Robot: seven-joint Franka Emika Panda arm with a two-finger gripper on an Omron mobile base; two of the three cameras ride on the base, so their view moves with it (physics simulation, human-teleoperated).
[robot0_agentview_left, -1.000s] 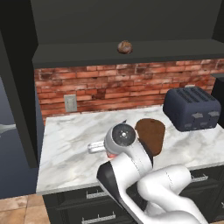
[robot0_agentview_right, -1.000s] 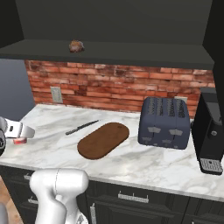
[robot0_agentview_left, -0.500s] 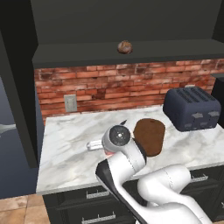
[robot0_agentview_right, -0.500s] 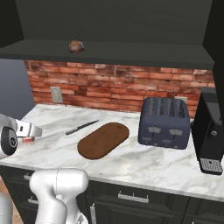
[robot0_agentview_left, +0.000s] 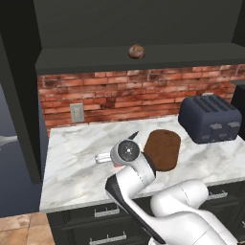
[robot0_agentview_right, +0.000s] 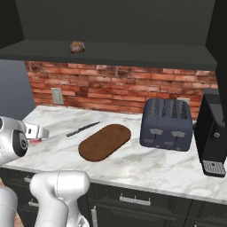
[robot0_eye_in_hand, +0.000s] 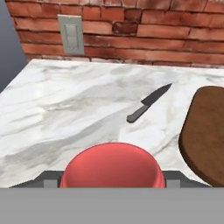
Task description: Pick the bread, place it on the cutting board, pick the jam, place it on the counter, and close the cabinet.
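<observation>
We see the jam (robot0_eye_in_hand: 113, 165) cut off low in the hand view, the finger tips just showing at its sides. The cutting board (robot0_eye_in_hand: 205, 133) runs off that view's right edge. In the left base view our arm covers the gripper (robot0_agentview_left: 106, 157) and most of the knife (robot0_agentview_left: 133, 136). We cannot tell how the jaws stand.

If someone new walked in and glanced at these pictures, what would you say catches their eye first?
Probably the red jam jar, filling the bottom of the hand view, right at the end effector low over the marble counter. Next, the bread roll sitting alone on the dark cabinet shelf above the brick wall, while the oval cutting board lies bare beside a knife.
</observation>
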